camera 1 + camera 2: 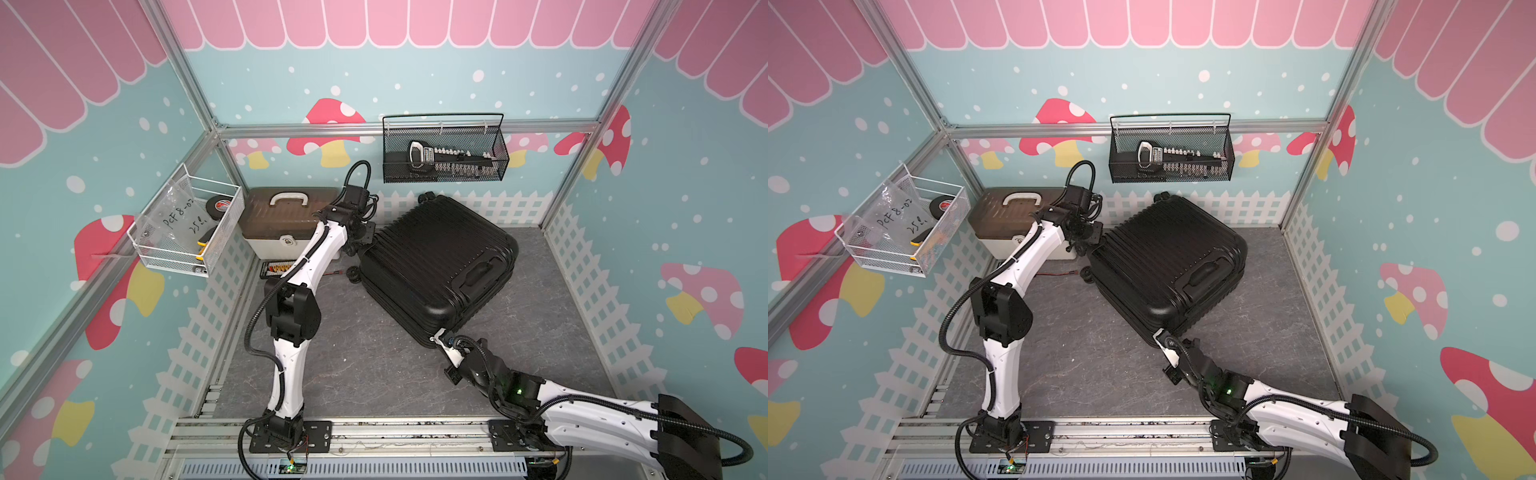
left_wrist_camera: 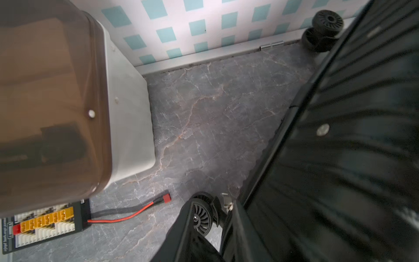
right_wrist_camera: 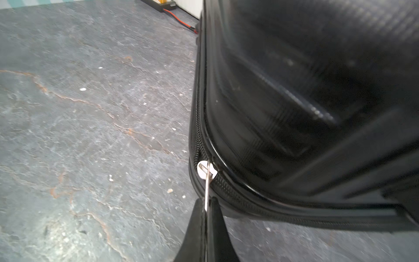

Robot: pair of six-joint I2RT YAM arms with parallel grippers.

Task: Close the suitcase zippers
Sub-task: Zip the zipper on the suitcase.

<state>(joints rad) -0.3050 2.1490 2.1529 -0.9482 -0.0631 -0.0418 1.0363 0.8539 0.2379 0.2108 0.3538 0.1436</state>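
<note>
Pinching a flat silver zipper pull (image 3: 206,188) on the ribbed black suitcase (image 1: 436,257).
Right gripper (image 3: 206,205) clamps it; left gripper is partly open.

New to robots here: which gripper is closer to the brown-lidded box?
Left. The left gripper sits just beside the box, at the suitcase's wheeled end; the right gripper pinches the zipper pull at its near corner.

Suitcase (image 1: 436,249): black hard plastic, ribbed, soft sheen. Zipper coil (image 3: 196,127) matt black; zipper pull (image 3: 206,171) bright metal. Floor (image 1: 374,365): grey veined stone look, matt, scuffed. Box (image 1: 282,216) at suitcase's 10 o'clock: translucent brown plastic lid, smooth white base.
</note>
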